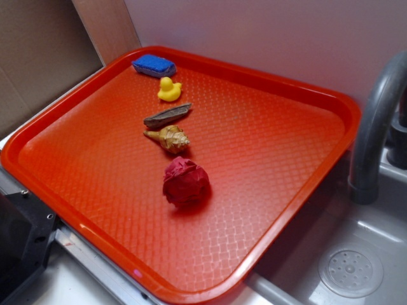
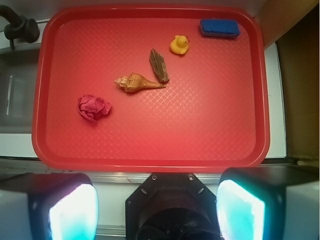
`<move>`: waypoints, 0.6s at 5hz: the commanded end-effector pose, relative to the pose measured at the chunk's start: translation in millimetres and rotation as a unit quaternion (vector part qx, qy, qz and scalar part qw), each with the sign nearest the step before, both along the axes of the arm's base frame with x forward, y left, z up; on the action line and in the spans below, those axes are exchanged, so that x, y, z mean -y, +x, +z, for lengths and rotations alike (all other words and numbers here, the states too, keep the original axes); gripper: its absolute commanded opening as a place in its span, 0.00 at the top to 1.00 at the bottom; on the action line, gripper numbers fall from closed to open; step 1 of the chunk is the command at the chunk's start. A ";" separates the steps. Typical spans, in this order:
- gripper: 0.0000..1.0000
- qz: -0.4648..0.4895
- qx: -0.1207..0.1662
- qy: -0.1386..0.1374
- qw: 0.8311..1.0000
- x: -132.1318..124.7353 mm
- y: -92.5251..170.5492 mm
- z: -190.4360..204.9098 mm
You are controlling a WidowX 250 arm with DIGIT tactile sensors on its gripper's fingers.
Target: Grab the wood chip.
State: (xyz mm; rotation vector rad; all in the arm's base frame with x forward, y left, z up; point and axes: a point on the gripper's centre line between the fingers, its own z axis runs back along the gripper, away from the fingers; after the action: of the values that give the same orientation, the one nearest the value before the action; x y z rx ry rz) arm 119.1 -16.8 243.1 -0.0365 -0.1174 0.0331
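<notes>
**A:** Going left to right in the wrist view: the red paper ball (image 2: 93,108), the seashell (image 2: 136,82), then the wood chip (image 2: 159,65), lying flat on the orange tray (image 2: 150,145), its near tip just about touching the shell. The yellow duck (image 2: 179,44) sits just right of it.

**B:** And the gripper (image 2: 157,205)?

**A:** High above the tray's near edge, jaws spread wide, nothing held. I'd turn the fingers across the chip's narrow width and come down on its far half, clear of shell and duck.

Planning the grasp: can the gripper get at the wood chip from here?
Probably yes: gripper open, high above the tray. Nothing covers the wood chip, but the seashell almost touches one end.
</notes>
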 end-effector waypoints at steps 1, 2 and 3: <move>0.00 0.000 0.000 0.000 1.000 0.0 0.0 0.0; 0.00 0.038 0.017 -0.028 0.999 -19.5 40.1 -34.3; 0.00 0.054 0.023 -0.016 0.998 -33.9 76.2 -73.0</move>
State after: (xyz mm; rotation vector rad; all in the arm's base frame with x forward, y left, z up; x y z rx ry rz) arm 194.3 11.7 162.0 -0.0695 -0.1337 0.1298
